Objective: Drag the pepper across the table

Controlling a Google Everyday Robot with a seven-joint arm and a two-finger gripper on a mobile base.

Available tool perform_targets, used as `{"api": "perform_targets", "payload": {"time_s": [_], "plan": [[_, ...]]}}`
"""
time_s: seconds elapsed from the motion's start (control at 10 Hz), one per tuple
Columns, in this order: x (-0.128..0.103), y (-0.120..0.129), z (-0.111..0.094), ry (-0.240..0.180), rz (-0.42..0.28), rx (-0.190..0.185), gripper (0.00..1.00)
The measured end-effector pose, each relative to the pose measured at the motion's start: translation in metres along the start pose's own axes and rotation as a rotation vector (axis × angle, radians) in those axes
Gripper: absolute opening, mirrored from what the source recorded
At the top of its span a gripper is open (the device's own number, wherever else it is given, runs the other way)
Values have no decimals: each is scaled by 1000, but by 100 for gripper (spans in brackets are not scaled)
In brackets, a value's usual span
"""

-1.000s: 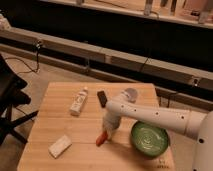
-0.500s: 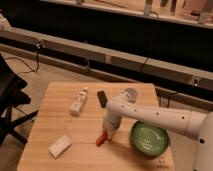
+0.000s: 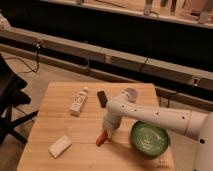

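A: Where is the pepper [image 3: 102, 138]?

B: On the worktop [image 3: 55, 107], near its front edge, a little right of centre. The pincer [image 3: 108, 131] comes down onto its right end, touching or just above it. I cannot tell whether the pincer is open or closed.

A: What could go wrong in the drag?

B: I see 3 risks. If the grip is light, the pepper may roll out of the pincer and stay put. The bowl [image 3: 149, 140] sits just right of the arm, so a rightward sweep could knock it. A leftward drag heads toward the sponge [image 3: 59, 146], near the front-left corner.

A: And the far side?

B: The tube [image 3: 78, 101] and a dark block [image 3: 102, 98] lie there, well apart from the pepper.
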Motion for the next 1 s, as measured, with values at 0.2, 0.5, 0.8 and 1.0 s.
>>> {"api": "perform_targets", "payload": {"time_s": [0.2, 0.5, 0.8, 1.0], "plan": [[11, -6, -3, -6, 9, 13, 10], [14, -7, -5, -10, 14, 17, 10], [33, -12, -13, -12, 27, 33, 10], [37, -11, -14, -16, 29, 35, 10]]}}
